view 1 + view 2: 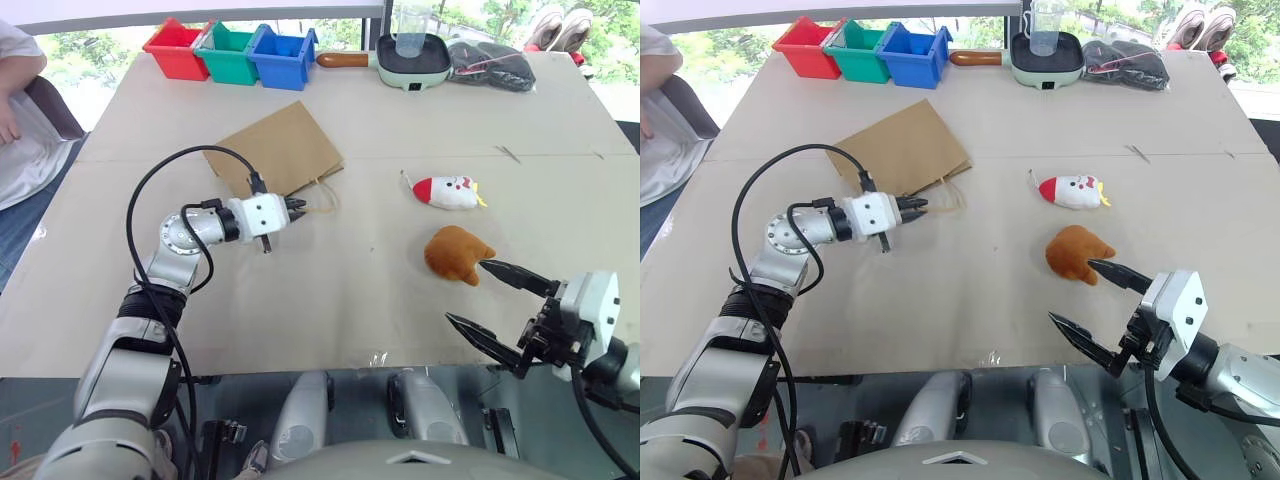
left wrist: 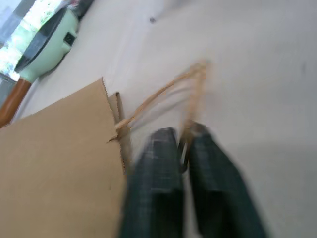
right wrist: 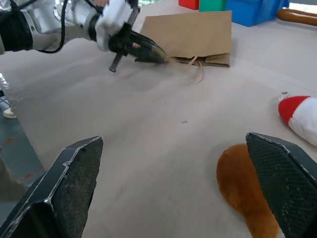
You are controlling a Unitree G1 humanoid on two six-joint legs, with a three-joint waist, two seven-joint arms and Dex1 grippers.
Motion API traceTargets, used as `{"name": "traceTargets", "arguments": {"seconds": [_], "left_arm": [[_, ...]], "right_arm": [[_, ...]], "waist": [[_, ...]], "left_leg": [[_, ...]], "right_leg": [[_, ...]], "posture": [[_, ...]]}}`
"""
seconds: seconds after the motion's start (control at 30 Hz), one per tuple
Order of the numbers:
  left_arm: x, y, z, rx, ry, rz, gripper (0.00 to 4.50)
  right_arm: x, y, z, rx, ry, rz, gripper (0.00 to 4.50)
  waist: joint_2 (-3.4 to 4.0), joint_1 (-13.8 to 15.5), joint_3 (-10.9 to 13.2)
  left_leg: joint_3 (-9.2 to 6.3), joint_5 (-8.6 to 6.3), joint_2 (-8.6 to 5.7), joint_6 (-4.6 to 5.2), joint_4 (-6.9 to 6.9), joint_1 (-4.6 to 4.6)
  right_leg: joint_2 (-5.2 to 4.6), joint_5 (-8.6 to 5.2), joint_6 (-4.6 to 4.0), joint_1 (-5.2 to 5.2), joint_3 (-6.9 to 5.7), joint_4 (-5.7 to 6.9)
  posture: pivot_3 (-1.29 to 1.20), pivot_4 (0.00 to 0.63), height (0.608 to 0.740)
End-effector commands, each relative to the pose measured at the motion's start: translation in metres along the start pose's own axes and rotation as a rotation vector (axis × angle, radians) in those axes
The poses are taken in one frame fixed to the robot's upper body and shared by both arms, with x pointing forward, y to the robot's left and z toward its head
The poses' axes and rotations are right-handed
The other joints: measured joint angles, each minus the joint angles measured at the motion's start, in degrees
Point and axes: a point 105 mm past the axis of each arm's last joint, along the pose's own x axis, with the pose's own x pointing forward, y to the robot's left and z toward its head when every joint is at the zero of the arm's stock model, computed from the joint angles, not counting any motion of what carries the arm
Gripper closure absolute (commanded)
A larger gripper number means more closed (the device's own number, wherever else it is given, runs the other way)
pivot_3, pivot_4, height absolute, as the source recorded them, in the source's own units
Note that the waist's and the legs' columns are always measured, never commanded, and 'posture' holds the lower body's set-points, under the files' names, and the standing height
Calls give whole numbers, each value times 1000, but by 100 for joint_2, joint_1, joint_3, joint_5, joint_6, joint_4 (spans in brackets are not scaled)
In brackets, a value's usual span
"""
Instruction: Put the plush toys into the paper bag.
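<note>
The brown paper bag lies flat on the table, mouth toward me, its twisted handle looped out over the tabletop. My left gripper sits at the bag's mouth and is shut, with one end of the handle running in between its fingertips. Of the plush toys, the white chicken with the red head lies to the right of the bag. Nearer me is the orange-brown drumstick. My right gripper hangs open just in front of the drumstick, holding nothing.
Red, green and blue bins stand along the far edge, beside a green electric pan holding a clear cup, and a black pouch. A person sits at the table's left side.
</note>
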Motion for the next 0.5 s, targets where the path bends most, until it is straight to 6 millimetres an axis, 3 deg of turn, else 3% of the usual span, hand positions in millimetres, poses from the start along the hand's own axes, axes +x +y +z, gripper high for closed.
{"name": "traceTargets", "arguments": {"seconds": [0.03,0.1,0.2,0.4,0.5], "left_arm": [[-2,3,15,-205,-90,-23,4467],[-2,5,21,-336,-130,-26,4467],[-2,4,27,-384,-127,-54,4467],[-9,-21,40,-443,-153,-205,4467],[-10,-20,39,-393,-131,-194,3552]], "right_arm": [[3,3,6,-32,-33,8,0],[4,2,5,-32,-35,9,0],[5,3,5,-34,-37,10,0],[6,5,3,-30,-40,14,0],[6,6,2,-29,-40,15,0]], "waist": [[0,1,0],[0,11,0],[-1,12,0],[-1,2,0],[-1,18,0]], "left_leg": [[0,0,0,0,2,1],[0,0,0,0,5,0],[-2,0,-1,0,7,-2],[-1,0,0,0,6,1],[-3,0,1,0,7,2]], "right_leg": [[0,0,0,0,0,4],[0,0,0,0,0,5],[0,0,0,0,-2,5],[1,-1,-1,0,2,7],[2,-1,-2,-1,0,11]], "posture": [[0,150,740],[0,150,740],[0,150,740],[0,150,740],[0,150,740]]}}
